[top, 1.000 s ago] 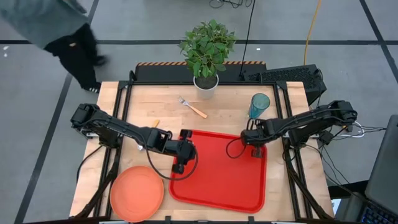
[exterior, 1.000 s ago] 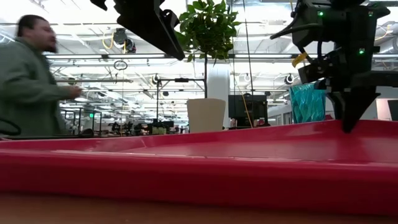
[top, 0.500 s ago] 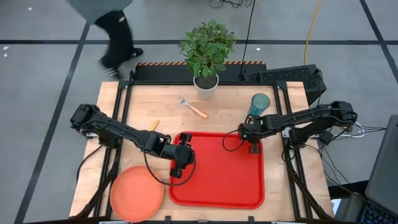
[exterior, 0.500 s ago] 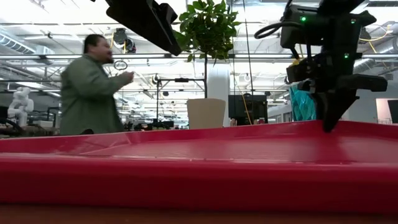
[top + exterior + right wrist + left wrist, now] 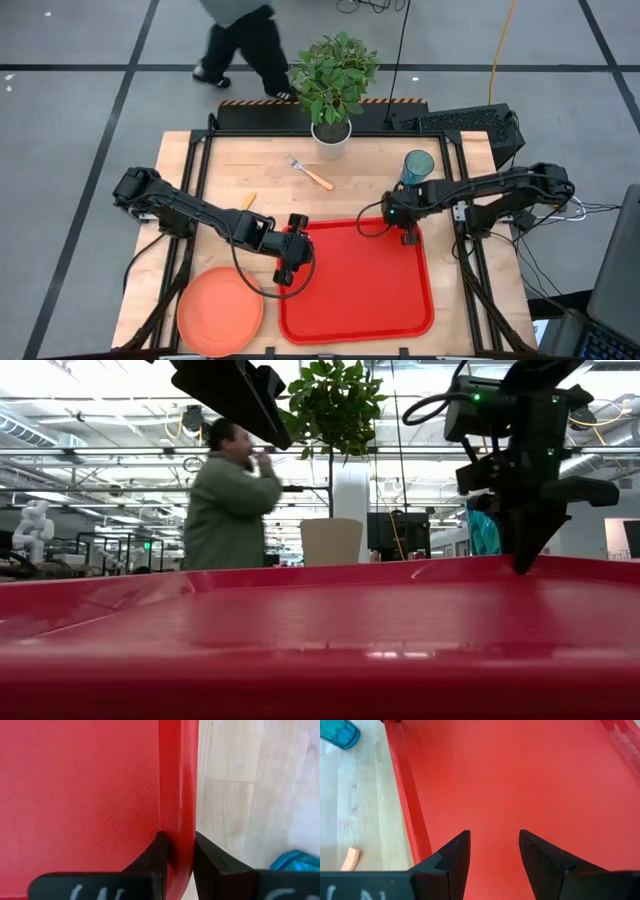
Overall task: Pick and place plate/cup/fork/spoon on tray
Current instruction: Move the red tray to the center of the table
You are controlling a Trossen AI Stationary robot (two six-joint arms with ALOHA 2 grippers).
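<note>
Red tray flat on the wooden table, taken as the landmark here. Right gripper at the tray's far right corner, 2 fingers pinched on the rim, 1 inside the tray and 1 outside against the wood, as the right wrist view shows. In the low view, right gripper pointing down onto the tray's far edge.

Left gripper over the tray's left rim, toward the far left corner, fingers spread apart and holding nothing; bare tray floor visible between them in the left wrist view, rim just beside 1 finger.

Plate on the table just left of the tray, near its near left corner, close to the rim; touching or not, cannot tell. Cup upright beyond the tray's far right corner, near the right gripper, off the tray. Fork lying beyond the tray's far edge, well apart from it, tines pointing away from the tray. Orange tip of a handle showing left of the tray's far left corner, mostly hidden under the left arm; probably the spoon, bowl not visible.

Potted plant at the table's far edge, beyond the fork. Person walking on the floor past the table's far side.
</note>
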